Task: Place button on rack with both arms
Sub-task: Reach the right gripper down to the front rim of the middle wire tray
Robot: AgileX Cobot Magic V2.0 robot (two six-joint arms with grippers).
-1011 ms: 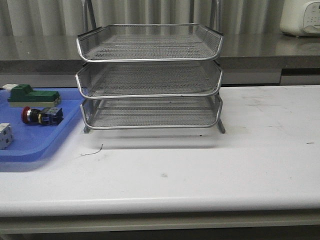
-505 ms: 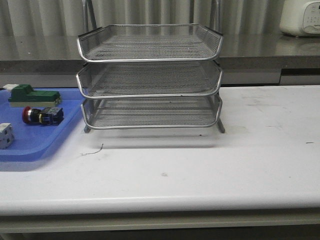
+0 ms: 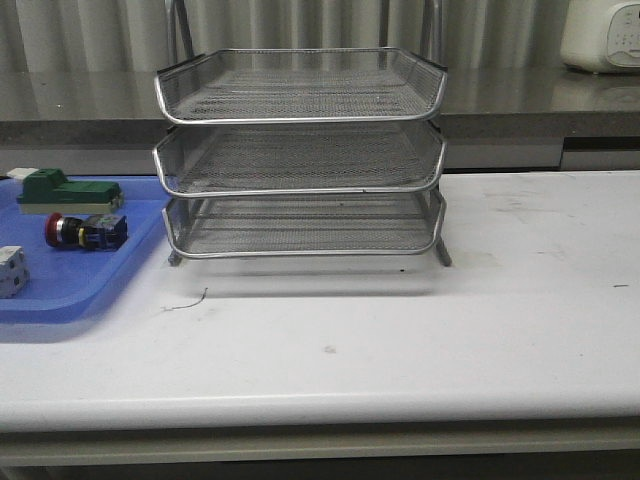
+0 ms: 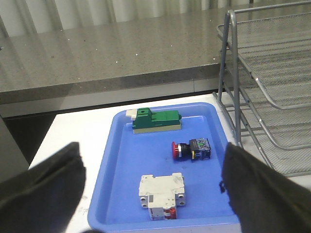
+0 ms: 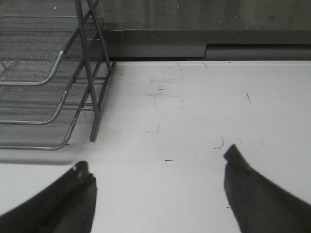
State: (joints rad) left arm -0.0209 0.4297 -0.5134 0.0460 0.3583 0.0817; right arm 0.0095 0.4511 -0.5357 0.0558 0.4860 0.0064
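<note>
The button (image 3: 83, 230) has a red head and a black body and lies on its side in the blue tray (image 3: 80, 290) at the left; it also shows in the left wrist view (image 4: 191, 149). The three-tier wire rack (image 3: 300, 150) stands at the middle back of the table. My left gripper (image 4: 153, 158) is open and empty, held above and short of the tray. My right gripper (image 5: 158, 170) is open and empty over bare table, beside the rack's corner post (image 5: 90, 73). Neither arm shows in the front view.
A green block (image 3: 65, 191) and a white breaker (image 3: 10, 270) also lie in the blue tray; the left wrist view shows the green block (image 4: 156, 120) and the white breaker (image 4: 162, 195). A grey counter ledge (image 3: 520, 100) runs behind the table. A white appliance (image 3: 600, 35) stands at the back right.
Things in the front view sit a few pixels further right than one second ago, a slight shift of the whole view. Nothing else has moved.
</note>
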